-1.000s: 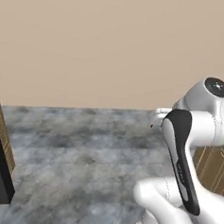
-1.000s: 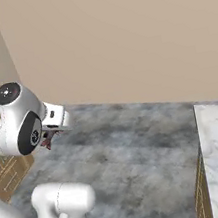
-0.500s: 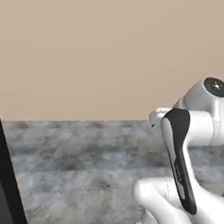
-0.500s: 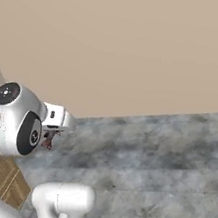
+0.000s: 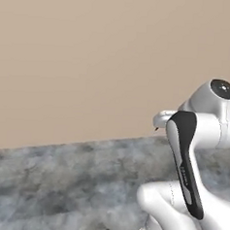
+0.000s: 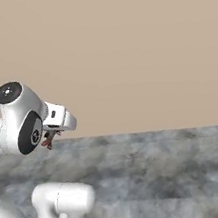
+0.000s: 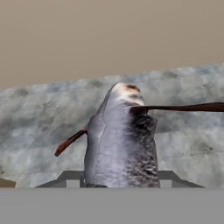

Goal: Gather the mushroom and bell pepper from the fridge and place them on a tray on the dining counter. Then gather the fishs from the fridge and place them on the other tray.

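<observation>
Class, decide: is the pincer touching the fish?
Touching. In the hand view the fish rises straight from between the pincer tips, clamped there.

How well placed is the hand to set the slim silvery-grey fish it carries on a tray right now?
Probably not yet. The hand is shut on the slim silvery-grey fish, carried high and tucked close to the arm, with a plain tan wall and grey mottled floor ahead. The base likely must drive on first.

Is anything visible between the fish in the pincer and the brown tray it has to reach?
The fish sits in the pincer, with grey floor and a tan wall ahead. Only a corner of the counter and no tray is in view, so the path cannot be judged.
</observation>
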You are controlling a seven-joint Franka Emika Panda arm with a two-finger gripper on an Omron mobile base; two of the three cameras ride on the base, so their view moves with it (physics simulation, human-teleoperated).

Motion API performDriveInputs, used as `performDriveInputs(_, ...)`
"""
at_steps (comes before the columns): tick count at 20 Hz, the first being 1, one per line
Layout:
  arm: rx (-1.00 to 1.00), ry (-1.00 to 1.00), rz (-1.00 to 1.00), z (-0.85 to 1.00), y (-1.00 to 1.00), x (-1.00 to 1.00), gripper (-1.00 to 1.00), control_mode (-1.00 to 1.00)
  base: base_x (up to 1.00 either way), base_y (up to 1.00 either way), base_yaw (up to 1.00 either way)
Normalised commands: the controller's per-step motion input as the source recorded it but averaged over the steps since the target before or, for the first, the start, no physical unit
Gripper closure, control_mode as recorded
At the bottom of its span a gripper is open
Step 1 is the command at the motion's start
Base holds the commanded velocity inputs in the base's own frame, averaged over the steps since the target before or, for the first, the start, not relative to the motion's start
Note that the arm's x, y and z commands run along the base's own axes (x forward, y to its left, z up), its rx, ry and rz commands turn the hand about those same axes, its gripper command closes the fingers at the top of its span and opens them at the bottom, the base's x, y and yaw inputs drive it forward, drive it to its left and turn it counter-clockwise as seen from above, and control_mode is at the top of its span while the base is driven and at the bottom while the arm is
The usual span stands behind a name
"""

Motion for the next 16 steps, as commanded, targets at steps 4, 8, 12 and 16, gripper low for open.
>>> performDriveInputs(4,0.0,0.0,0.0,0.0,0.0,0.0,1.0,1.0,0.76,0.36,-0.56)
performDriveInputs(8,0.0,0.0,0.0,0.0,0.0,0.0,1.0,1.0,0.53,0.53,-0.71)
performDriveInputs(12,0.0,0.0,0.0,0.0,0.0,0.0,1.0,1.0,0.49,0.56,-0.74)
performDriveInputs(16,0.0,0.0,0.0,0.0,0.0,0.0,1.0,1.0,0.55,0.62,-0.73)
